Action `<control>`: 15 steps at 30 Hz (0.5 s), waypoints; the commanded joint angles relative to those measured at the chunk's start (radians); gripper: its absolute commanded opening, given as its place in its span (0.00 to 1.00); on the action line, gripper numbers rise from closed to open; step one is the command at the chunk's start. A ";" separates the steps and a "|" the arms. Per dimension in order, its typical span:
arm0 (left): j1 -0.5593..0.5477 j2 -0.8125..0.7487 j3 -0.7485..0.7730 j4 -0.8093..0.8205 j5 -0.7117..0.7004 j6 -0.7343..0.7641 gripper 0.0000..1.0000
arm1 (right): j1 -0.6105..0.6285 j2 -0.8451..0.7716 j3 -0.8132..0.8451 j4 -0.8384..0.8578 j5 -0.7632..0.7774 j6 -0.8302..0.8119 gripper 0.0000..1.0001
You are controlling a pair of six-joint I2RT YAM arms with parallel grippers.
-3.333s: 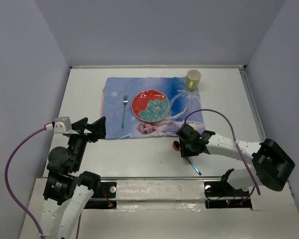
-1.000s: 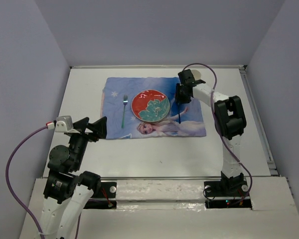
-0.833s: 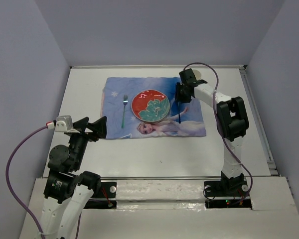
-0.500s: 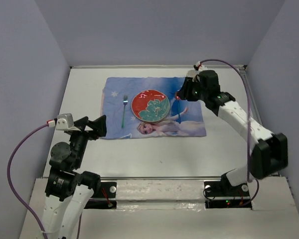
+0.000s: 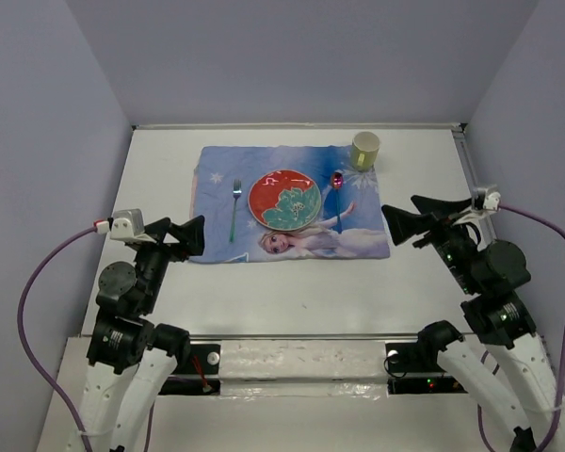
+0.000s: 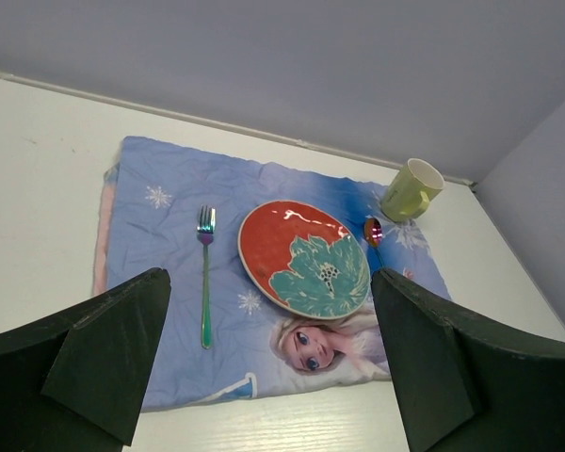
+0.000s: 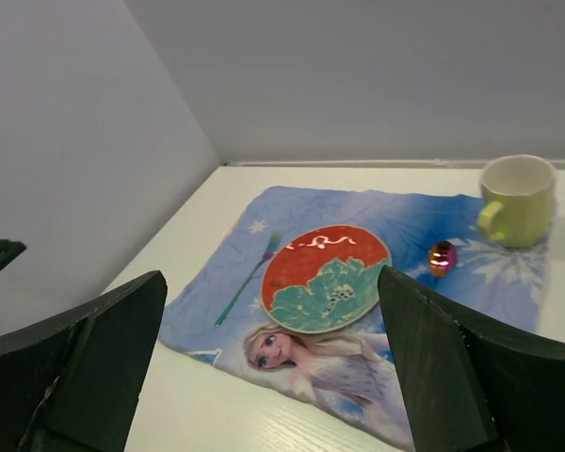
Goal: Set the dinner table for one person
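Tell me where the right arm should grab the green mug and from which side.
Grip the green mug by its rim from above, one finger inside the open mouth, one outside. It stands upright at the placemat's far right corner, and its handle points toward the spoon, so the wall opposite the handle looks freest.

the dinner table is matt white, faintly grained like painted wood. the placemat is printed cloth, wrinkled. the plate looks glazed, glossy. the fork and spoon are shiny iridescent metal. the mug is smooth.
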 commanded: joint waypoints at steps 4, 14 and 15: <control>0.006 0.067 0.110 0.066 0.101 0.047 0.99 | 0.000 -0.267 -0.134 -0.096 0.324 0.035 1.00; 0.004 0.055 0.018 0.135 0.214 -0.004 0.99 | 0.000 -0.333 -0.183 -0.159 0.280 0.080 1.00; 0.004 0.044 0.001 0.133 0.219 -0.001 0.99 | 0.000 -0.310 -0.177 -0.158 0.272 0.080 1.00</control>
